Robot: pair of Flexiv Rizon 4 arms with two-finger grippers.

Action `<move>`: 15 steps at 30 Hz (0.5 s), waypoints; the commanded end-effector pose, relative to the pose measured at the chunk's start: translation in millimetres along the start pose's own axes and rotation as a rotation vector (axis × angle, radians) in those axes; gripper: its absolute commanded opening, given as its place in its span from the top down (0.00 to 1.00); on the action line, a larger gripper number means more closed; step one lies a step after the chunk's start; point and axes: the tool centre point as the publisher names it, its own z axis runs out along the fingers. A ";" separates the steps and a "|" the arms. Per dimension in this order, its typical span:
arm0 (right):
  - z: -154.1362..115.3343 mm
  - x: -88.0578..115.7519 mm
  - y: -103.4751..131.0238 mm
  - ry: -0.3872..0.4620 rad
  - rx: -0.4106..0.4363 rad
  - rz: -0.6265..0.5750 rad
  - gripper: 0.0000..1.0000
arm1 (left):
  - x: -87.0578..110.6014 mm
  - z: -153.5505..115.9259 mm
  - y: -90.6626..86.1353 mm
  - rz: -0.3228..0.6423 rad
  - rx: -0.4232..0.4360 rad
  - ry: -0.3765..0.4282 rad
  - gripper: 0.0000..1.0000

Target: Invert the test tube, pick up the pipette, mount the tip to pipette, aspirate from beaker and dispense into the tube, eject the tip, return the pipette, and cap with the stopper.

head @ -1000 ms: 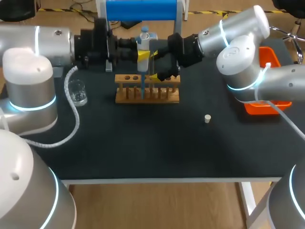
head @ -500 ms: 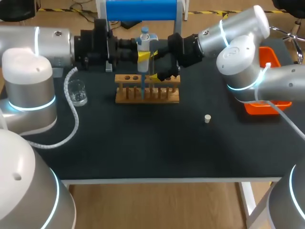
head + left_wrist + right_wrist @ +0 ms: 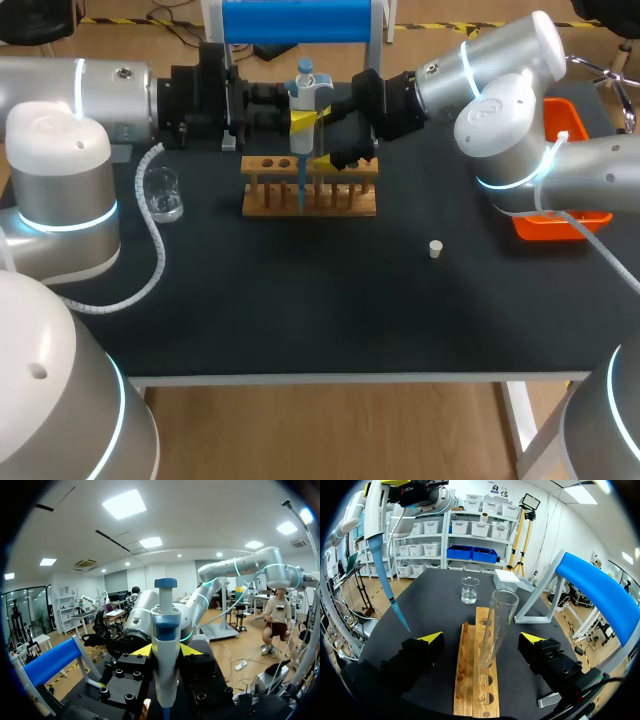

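Observation:
My left gripper (image 3: 292,116) is shut on the white pipette (image 3: 303,98), which has a blue plunger top. The pipette is held upright over the wooden rack (image 3: 345,200), and its blue tip (image 3: 300,188) hangs down before the rack. In the left wrist view the pipette (image 3: 165,645) stands between the fingers of that gripper (image 3: 165,652). My right gripper (image 3: 482,640) is open, its fingers wide on either side of the glass test tube (image 3: 495,625) without touching it. The tube stands mouth-up, leaning a little, in the rack (image 3: 465,690). The blue tip (image 3: 395,605) hangs beside the tube, apart from it.
A glass beaker (image 3: 162,193) with some liquid stands left of the rack. A small white stopper (image 3: 435,248) lies right of the middle. An orange tray (image 3: 560,170) sits at the right edge. A blue-topped stand (image 3: 297,20) is behind the rack, with a white box (image 3: 507,577) nearby.
The pipette in my left gripper has shifted very slightly toward the test tube. My right arm has stayed where it was.

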 end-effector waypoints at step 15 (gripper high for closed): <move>-82.3 4.8 32.0 -0.054 -0.032 -0.029 0.00 | -0.7 -0.2 0.1 0.001 0.001 0.003 1.00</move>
